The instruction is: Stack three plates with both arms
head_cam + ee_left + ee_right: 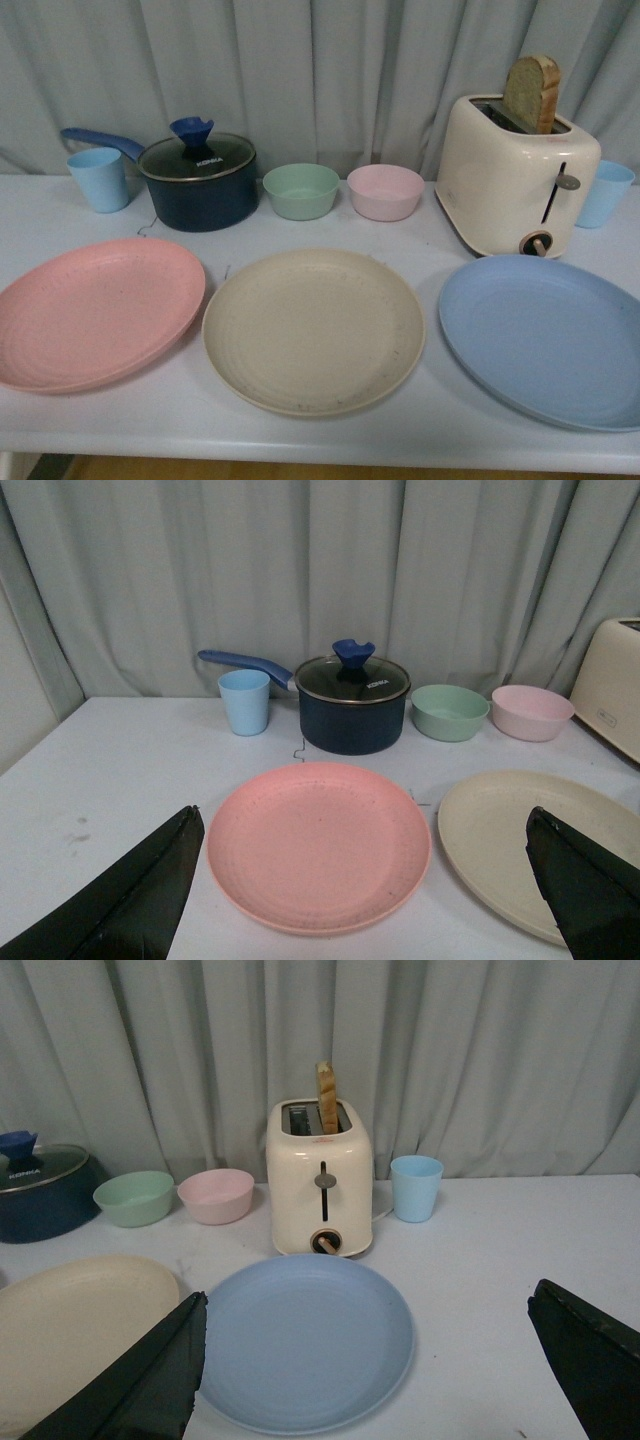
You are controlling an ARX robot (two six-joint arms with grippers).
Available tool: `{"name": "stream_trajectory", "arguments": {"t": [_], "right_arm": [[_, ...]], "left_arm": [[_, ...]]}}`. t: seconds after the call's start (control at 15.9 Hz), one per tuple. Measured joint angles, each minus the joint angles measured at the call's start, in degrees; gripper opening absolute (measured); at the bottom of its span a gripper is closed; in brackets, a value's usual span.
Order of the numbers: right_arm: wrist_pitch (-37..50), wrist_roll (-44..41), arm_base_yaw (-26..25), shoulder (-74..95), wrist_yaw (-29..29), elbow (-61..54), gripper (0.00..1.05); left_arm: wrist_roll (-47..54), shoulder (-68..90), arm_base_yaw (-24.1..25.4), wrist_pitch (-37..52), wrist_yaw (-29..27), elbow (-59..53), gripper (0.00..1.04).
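Three plates lie side by side along the front of the white table: a pink plate point(95, 310) at the left, a cream-beige plate point(313, 330) in the middle, a light blue plate point(545, 335) at the right. No arm shows in the front view. In the left wrist view my left gripper point(365, 855) is open and empty, above the pink plate point(318, 845), with the cream plate point(500, 835) beside it. In the right wrist view my right gripper point(365, 1340) is open and empty, over the near right part of the blue plate point(300, 1340); the cream plate point(70, 1330) lies to the left.
Along the back stand a light blue cup point(98, 178), a dark blue lidded saucepan point(197, 180), a green bowl point(300, 190), a pink bowl point(385, 191), a cream toaster point(515, 175) with a slice of bread, and another blue cup point(604, 192). A grey curtain hangs behind.
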Motion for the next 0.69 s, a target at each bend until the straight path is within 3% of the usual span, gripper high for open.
{"name": "stream_trajectory", "arguments": {"t": [0.57,0.69], "right_arm": [[0.0,0.0,0.0,0.0,0.0,0.0,0.98],[-0.04,0.0,0.0,0.0,0.07,0.0,0.98]], "left_arm": [[0.0,0.0,0.0,0.0,0.0,0.0,0.98],[-1.68,8.33,-3.39,-9.29,-11.87,4.2,0.98]]}}
